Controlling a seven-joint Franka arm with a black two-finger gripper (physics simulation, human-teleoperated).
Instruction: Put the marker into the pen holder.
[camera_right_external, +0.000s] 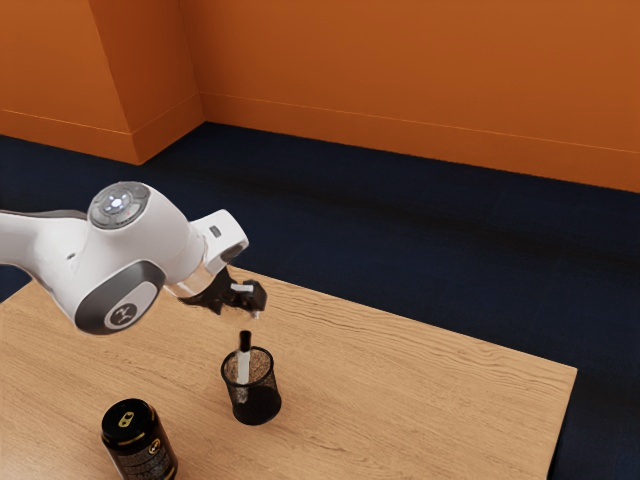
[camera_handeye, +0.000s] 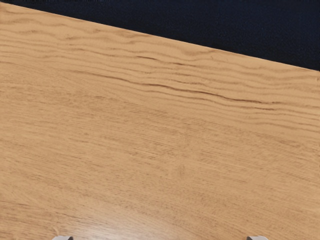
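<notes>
The fingers (camera_right_external: 256, 313) are spread apart; the marker (camera_right_external: 244, 362) stands in the pen holder (camera_right_external: 258, 403), a black canister (camera_right_external: 139, 440) near it on the desk (camera_right_external: 370, 400).

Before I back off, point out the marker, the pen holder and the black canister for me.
Marker (camera_right_external: 244, 362): exterior view, on its white barrel, below the black cap.
Pen holder (camera_right_external: 257, 405): exterior view, on the lower part of its wall.
Black canister (camera_right_external: 144, 456): exterior view, on its side, below the lid.
</notes>
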